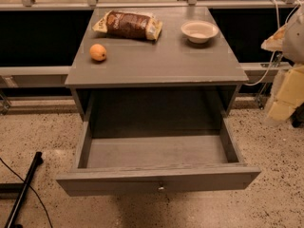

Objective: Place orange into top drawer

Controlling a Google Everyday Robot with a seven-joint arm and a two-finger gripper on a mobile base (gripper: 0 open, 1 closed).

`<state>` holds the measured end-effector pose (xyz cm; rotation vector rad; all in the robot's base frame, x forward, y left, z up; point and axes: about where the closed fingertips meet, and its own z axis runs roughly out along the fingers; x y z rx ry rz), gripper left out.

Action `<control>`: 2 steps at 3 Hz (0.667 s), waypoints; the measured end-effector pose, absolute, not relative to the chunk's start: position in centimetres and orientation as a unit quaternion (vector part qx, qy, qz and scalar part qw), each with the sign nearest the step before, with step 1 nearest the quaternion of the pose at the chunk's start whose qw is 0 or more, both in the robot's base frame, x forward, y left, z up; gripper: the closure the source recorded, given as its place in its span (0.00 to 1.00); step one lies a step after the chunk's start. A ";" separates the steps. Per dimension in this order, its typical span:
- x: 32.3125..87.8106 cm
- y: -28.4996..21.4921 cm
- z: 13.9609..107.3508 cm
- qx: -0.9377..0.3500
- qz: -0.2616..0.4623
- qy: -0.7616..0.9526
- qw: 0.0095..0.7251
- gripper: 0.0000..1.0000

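The orange (98, 52) is small and round and sits on the left part of the grey cabinet top (166, 63). The top drawer (159, 179) is pulled wide open toward me, its inside bare, with a small metal knob (161, 187) at the centre of its front panel. My gripper (286, 91) shows as pale cream-coloured parts at the right edge of the view, to the right of the cabinet and well apart from the orange and the drawer. It holds nothing that I can see.
A brown snack bag (128, 24) lies at the back of the cabinet top and a white bowl (199, 31) stands at the back right. A black bar (23, 189) and a cable lie on the speckled floor at lower left. A railing runs behind the cabinet.
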<state>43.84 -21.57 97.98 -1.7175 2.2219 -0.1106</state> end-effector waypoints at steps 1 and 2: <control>43.8 -21.6 98.0 -0.603 -0.039 0.780 0.165 0.00; 44.6 -19.9 98.6 -0.619 -0.021 0.759 0.202 0.00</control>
